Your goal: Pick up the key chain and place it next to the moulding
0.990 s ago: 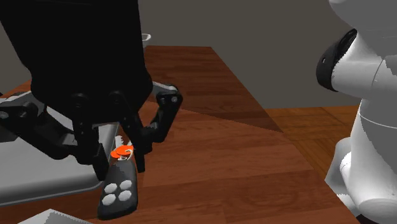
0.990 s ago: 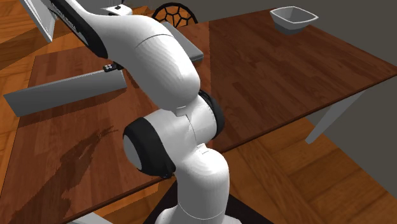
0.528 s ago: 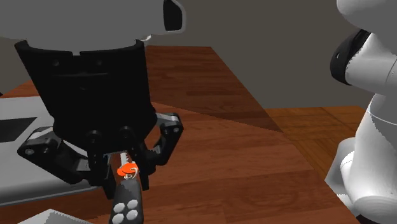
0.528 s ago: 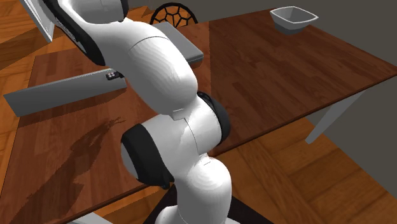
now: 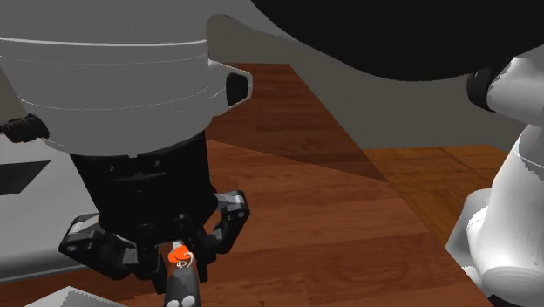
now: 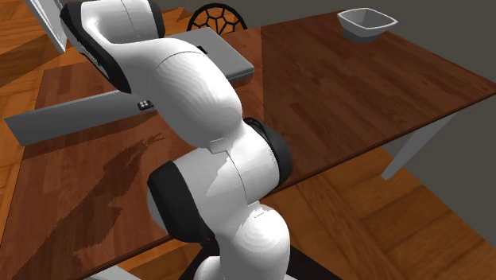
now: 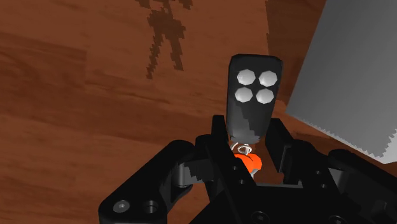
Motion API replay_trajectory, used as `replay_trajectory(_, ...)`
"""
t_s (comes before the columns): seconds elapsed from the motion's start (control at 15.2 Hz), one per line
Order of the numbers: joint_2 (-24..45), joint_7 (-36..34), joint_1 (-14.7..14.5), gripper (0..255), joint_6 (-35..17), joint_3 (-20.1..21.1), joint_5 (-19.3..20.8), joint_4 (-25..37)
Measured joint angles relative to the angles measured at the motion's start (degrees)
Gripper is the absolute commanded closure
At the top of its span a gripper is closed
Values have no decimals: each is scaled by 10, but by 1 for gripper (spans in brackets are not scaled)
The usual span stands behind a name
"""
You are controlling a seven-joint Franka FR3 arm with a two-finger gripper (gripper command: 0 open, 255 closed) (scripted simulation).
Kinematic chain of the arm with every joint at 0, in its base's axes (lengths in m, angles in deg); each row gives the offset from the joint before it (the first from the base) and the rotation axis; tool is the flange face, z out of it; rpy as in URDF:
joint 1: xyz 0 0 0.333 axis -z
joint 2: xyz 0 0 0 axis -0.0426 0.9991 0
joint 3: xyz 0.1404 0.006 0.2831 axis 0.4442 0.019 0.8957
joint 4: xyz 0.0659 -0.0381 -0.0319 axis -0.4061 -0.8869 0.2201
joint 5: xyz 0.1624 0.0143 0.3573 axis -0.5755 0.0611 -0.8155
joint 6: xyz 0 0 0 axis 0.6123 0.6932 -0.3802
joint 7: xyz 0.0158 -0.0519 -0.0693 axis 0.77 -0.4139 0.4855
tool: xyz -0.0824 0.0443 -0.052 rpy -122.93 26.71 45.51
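Now, key chain (image 7: 254, 95): black fob with four grey buttons, its orange end caught in the pincer (image 7: 249, 132), its button end sticking out.
Pincer: clenched on the key chain.
Moulding (image 7: 343, 83): grey strip just beside the fob.
Surface (image 7: 76, 95): brown wood beneath.
Bowl (image 6: 366, 21): white, well apart.

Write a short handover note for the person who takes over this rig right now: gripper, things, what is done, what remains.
Gripper: shut on the key chain, a black fob with four grey buttons and an orange piece.
Key chain: apparently lifted off the wooden table, close to the grey moulding.
Done: the pick-up.
Left: lower it onto the table beside the moulding, open, withdraw.
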Motion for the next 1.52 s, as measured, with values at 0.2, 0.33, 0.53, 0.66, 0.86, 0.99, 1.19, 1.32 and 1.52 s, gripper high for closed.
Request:
replay_trajectory(0.2, -12, 6, 7, 255, -26, -1, -9, -35)
replay_trajectory(0.33, -12, 7, 7, 255, -42, -2, -9, -50)
replay_trajectory(0.53, -21, 11, 12, 255, -66, -3, -16, -80)
replay_trajectory(0.66, -29, 17, 16, 255, -83, -4, -22, -103)
replay_trajectory(0.86, -30, 18, 17, 255, -103, -5, -23, -124)
replay_trajectory(0.99, -30, 18, 17, 255, -106, -5, -23, -127)
replay_trajectory(1.19, -30, 17, 17, 255, -108, -5, -23, -128)
replay_trajectory(1.32, -30, 17, 17, 0, -108, -5, -23, -128)
replay_trajectory(1.52, -30, 17, 17, 0, -108, -5, -23, -128)
